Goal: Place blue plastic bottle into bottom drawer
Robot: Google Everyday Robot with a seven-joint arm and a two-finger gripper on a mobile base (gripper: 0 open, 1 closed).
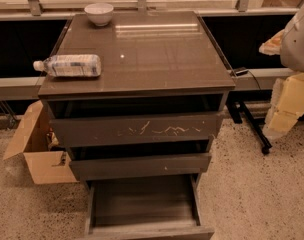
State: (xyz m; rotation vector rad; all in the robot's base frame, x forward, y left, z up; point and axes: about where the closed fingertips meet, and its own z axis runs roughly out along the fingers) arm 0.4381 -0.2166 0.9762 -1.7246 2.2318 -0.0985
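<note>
The bottom drawer [143, 202] stands pulled out, dark and seemingly bare inside, but the blue plastic bottle [69, 65] lies on its side at nine o'clock on the counter [152, 59], cap toward the left edge. By my reckoning the grasp, the carry down and the release are all left to do. The claw [290, 101] hangs at three o'clock of the scene, well apart from the bottle and partly cut off by the frame; it is fully open and has no hold on the bottle. The drawer's front lip also runs out of view at six o'clock.
</note>
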